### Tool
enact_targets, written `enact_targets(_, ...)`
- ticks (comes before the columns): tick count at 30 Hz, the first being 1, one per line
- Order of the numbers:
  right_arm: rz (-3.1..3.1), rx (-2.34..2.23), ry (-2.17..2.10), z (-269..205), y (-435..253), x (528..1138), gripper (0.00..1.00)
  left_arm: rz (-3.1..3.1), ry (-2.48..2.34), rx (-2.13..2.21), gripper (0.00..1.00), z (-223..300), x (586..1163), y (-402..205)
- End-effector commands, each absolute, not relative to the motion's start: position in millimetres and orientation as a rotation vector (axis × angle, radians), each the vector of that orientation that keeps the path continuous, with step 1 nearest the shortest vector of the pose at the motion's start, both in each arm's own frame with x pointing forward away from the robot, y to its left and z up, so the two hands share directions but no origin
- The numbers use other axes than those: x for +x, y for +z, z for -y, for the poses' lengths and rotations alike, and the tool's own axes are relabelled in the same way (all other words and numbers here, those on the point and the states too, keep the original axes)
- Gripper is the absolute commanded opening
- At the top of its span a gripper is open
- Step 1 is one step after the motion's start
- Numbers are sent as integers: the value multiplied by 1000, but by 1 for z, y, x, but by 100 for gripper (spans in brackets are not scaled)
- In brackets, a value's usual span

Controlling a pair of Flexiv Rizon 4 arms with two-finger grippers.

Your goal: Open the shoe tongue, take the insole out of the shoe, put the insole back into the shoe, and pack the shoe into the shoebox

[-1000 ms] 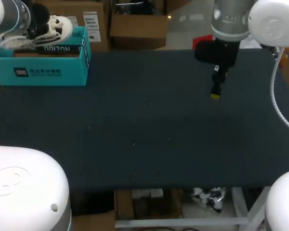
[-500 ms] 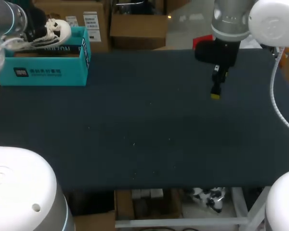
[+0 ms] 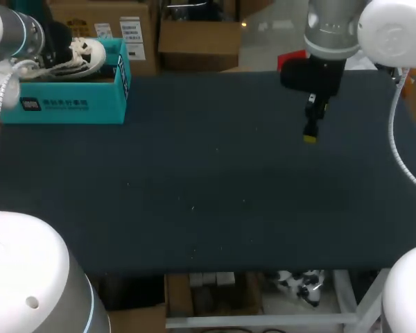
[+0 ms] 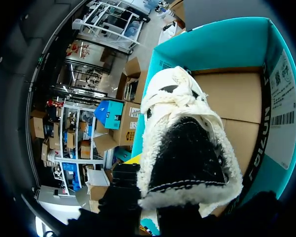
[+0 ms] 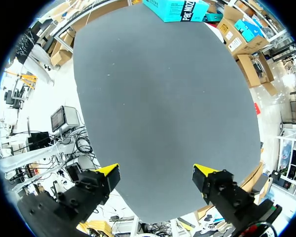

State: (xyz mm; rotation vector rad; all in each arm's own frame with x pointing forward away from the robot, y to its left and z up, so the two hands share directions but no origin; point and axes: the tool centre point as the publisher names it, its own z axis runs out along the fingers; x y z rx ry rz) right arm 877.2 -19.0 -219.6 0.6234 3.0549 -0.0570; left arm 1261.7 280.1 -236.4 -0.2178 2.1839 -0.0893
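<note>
- Left gripper (image 4: 160,210) grips the shoe (image 3: 83,55) by its heel end, at the open top of the box (image 3: 69,104), toe pointing into the box
- Right gripper (image 5: 157,174) hangs spread wide over the table (image 3: 194,180), well apart from the box

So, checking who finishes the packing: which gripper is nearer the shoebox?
Left. The left gripper holds the shoe above the open shoebox; the right gripper hangs open over the far right of the table, well away.
</note>
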Motion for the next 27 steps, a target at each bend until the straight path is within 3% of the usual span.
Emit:
enact_targets(1, -3055, 624, -60, 19, -219, 877, 100, -2191, -100, -217, 0, -281, 1276, -248)
enact_targets(3, -3055, 624, -60, 19, -219, 877, 100, -2194, -100, -217, 0, -281, 1277, -251)
enact_targets(4, -3055, 624, -60, 19, -219, 877, 100, -2203, -101, -217, 5, -282, 1278, -253)
enact_targets(5, -3055, 624, -60, 19, -219, 877, 100, -2209, -102, -224, 45, -282, 1278, -254)
enact_targets(6, -3055, 624, -60, 19, -219, 877, 100, -2211, -105, -224, 96, -282, 1278, -254)
enact_targets(7, -3055, 624, -60, 19, -219, 877, 100, -2215, -110, -226, 100, -282, 1278, -255)
enact_targets(27, -3055, 624, -60, 19, -219, 877, 100, -2223, -108, -157, 100, -258, 1242, -239)
